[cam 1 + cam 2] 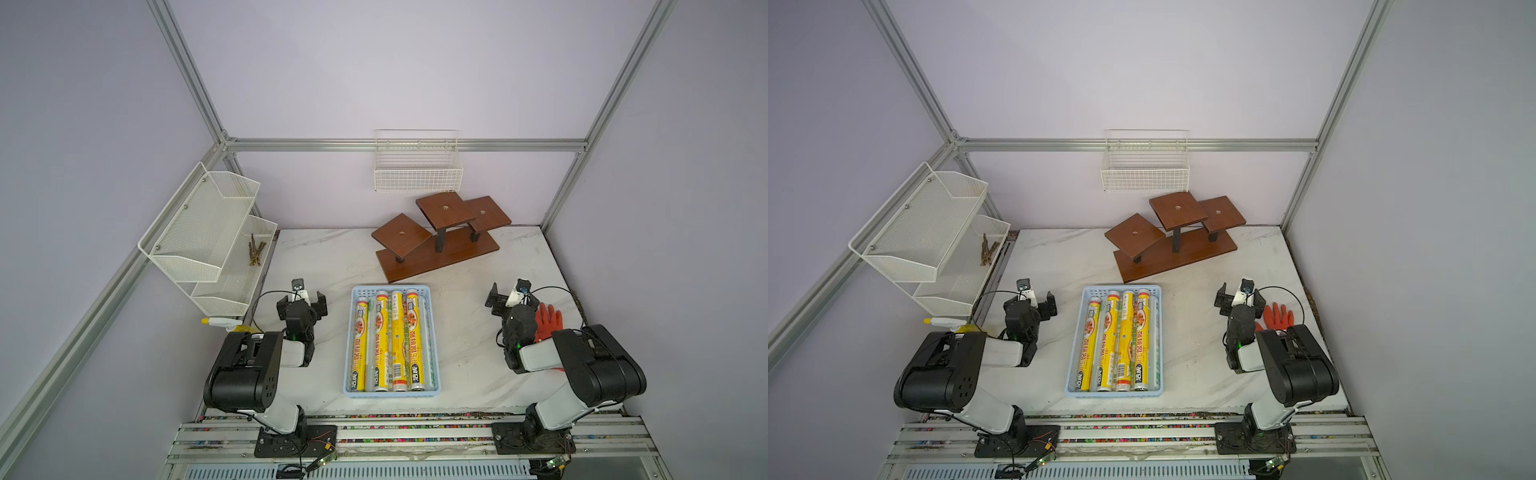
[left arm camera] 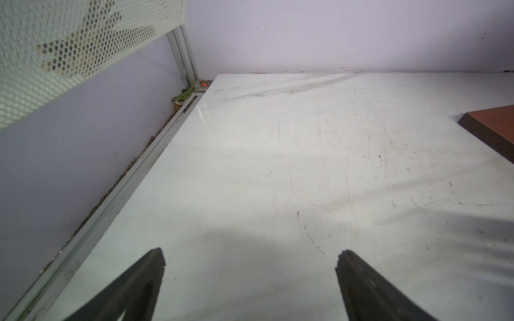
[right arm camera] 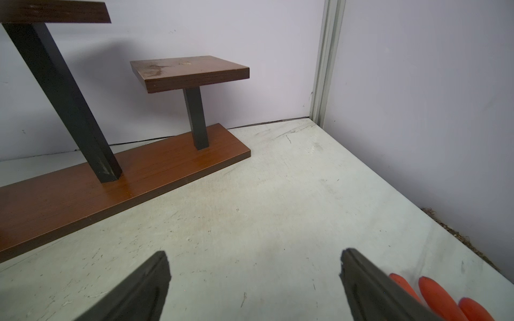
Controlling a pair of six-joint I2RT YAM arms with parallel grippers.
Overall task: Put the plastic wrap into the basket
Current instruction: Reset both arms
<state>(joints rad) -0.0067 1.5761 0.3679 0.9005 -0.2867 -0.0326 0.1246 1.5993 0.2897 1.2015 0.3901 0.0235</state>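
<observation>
Wide and empty, left gripper (image 1: 302,299) and right gripper (image 1: 513,297) flank the basket (image 1: 390,286) holding the rolls (image 1: 390,340); the glove (image 1: 548,318) beside the right could snag on any outward swing.

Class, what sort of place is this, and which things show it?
Probably a robot test booth, not a home: left arm and right arm bolted to a rail, a bare aluminium frame, and the basket of plastic wrap staged between them.
</observation>
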